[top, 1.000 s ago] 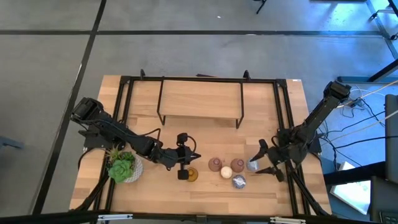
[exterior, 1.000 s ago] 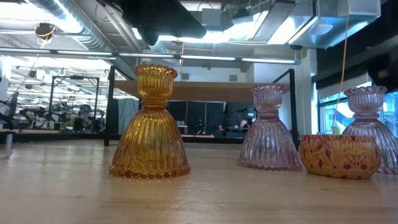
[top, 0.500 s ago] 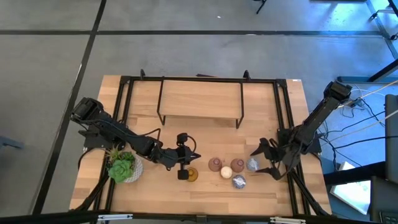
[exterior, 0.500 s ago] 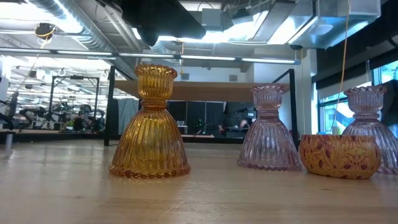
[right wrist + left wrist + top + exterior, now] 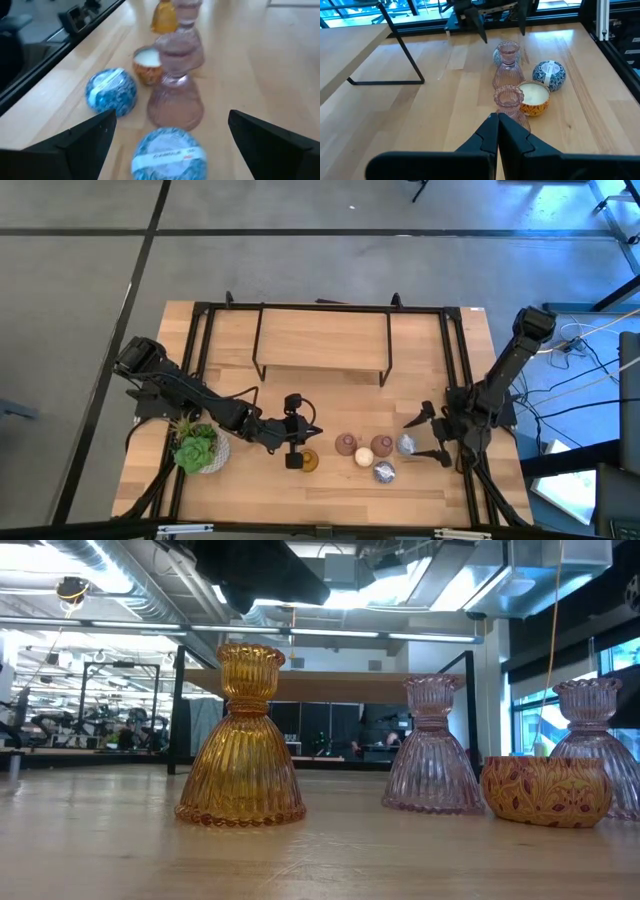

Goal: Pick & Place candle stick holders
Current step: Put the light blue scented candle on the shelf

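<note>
Near the table's front edge, we see the candle stick holders [image 5: 362, 452] crowded in a row right of centre, amber one [image 5: 308, 461] at the left end. Our right gripper [image 5: 428, 433], fingers spread wide and empty, hangs just right of a blue-and-white patterned jar; any sideways drift could, we judge, topple its tight-packed neighbours. Our left gripper [image 5: 297, 430], fingers pressed together, waits beside the amber piece.
</note>
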